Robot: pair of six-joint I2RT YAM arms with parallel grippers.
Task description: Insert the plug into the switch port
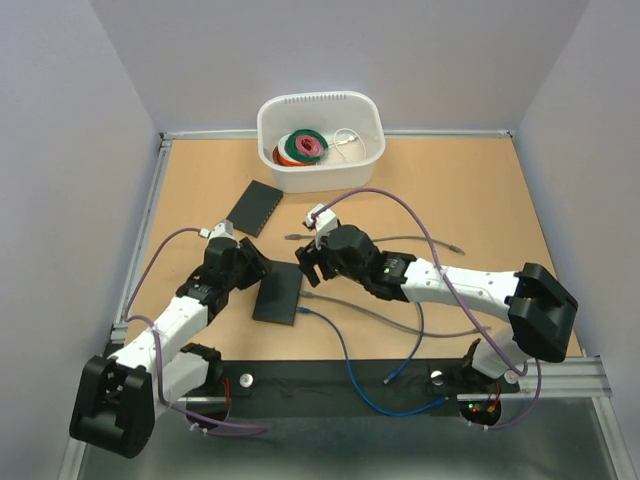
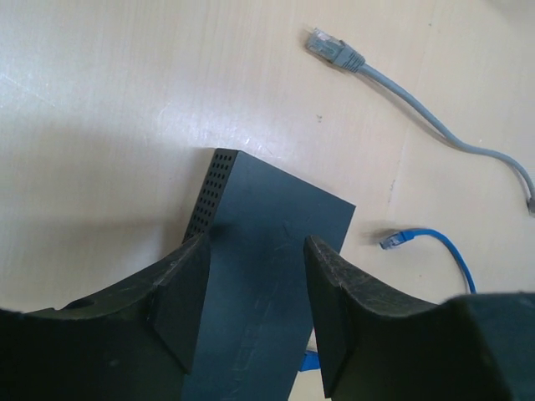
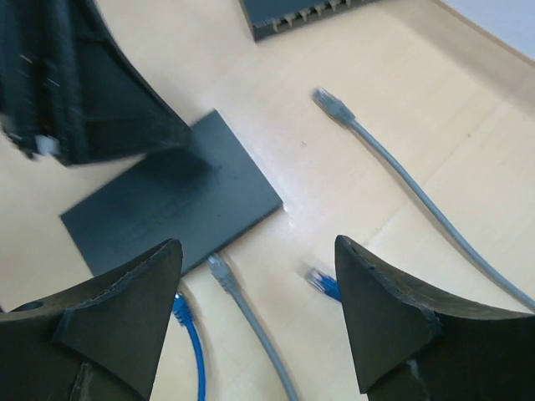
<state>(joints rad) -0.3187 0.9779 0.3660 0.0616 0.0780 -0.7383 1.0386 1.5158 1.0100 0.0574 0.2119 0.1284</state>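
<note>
Right pincer (image 3: 257,255) spread, empty, above grey plug (image 3: 219,267). Left pincer (image 2: 255,246) spread astride network switch (image 2: 276,209). Advice: grab plug body squarely, not cable; brace switch before insertion.

We see a matt dark grey switch box (image 2: 267,234) on a smooth, faintly glossy pale wooden tabletop (image 2: 100,100).

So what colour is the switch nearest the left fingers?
Switch is dark grey, nearly black; best in left wrist view.
</note>
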